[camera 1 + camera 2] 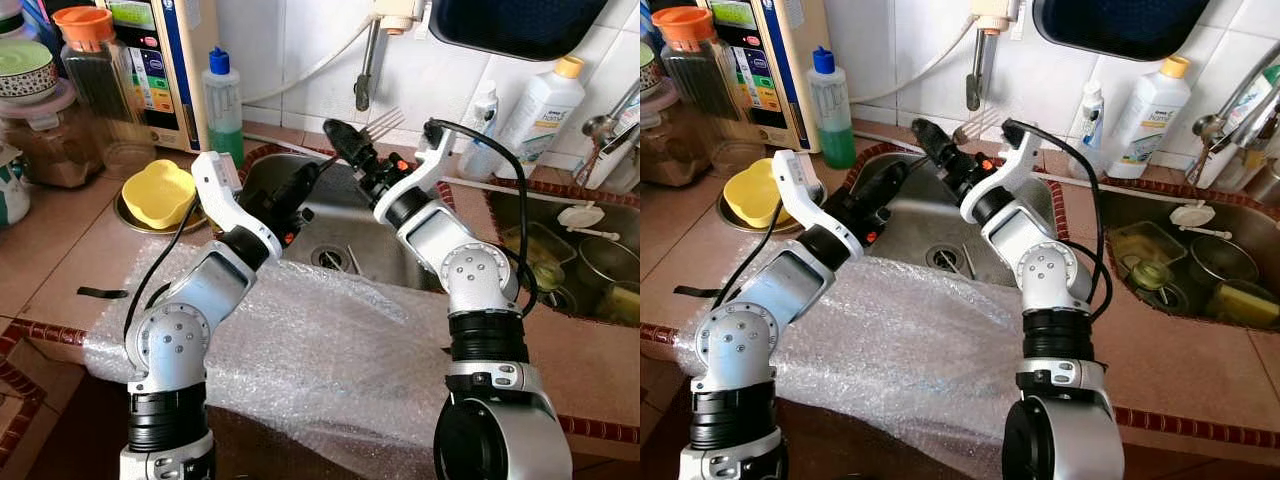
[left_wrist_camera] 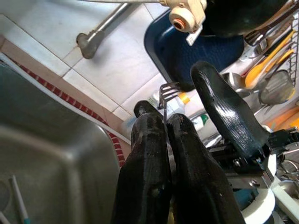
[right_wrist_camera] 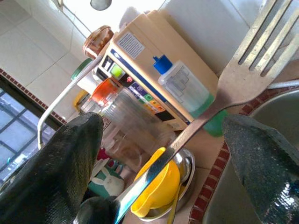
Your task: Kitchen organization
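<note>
Over the stainless steel sink basin (image 1: pixel 330 215), the right claw (image 1: pixel 340 140) is raised toward the tiled wall and stands open around a silver metal fork (image 1: pixel 383 123), its tines pointing up beside the hanging tap spout (image 1: pixel 364 70). In the right wrist view the fork's handle passes between the fingers (image 3: pixel 56 172), which stand spread on either side of it. The left claw (image 1: pixel 300 188) reaches over the sink's left rim with its two fingers pressed together on the fork's handle. A sheet of clear bubble wrap (image 1: pixel 300 350) covers the terracotta-tiled bench (image 1: pixel 50 260) in front. A yellow plastic bowl (image 1: pixel 158 195) rests left of the sink, near a green-liquid soap bottle with a blue cap (image 1: pixel 223 100).
</note>
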